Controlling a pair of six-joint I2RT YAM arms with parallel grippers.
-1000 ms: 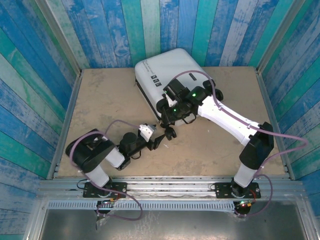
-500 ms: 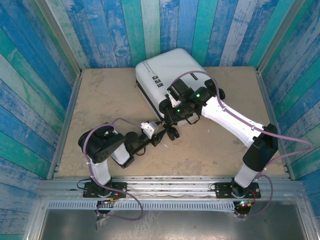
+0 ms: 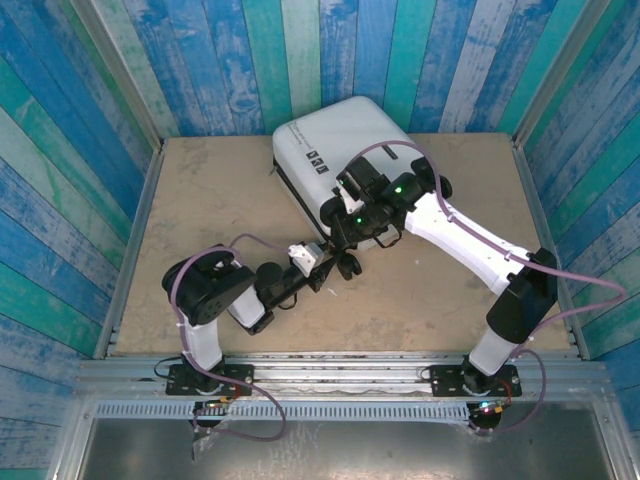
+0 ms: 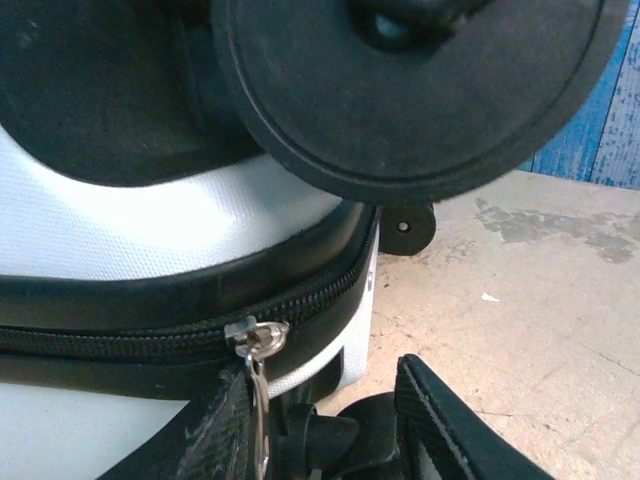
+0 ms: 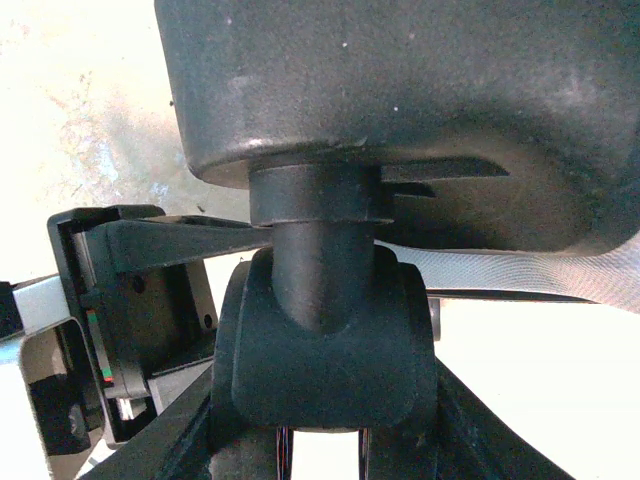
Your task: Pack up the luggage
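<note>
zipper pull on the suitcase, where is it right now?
Left wrist view, lower left: the zipper pull hangs from the black zipper band along the suitcase edge, below the big wheel, right beside one finger of the left gripper.

Bright, even light is falling from above in the top view, laying only soft, short shadows under the arms (image 3: pixel 455 235) on the table (image 3: pixel 210 220), while the white luggage (image 3: pixel 335 135) is glaring a little on its shell. At the left wrist the near wheel (image 4: pixel 400 90) is blurring into flat black, while the zip pull (image 4: pixel 255 335) is showing sharp. At the right wrist the table (image 5: pixel 70 90) is washing out nearly white behind a dark, soft-focused caster (image 5: pixel 325 340) sitting in shadow.
</note>
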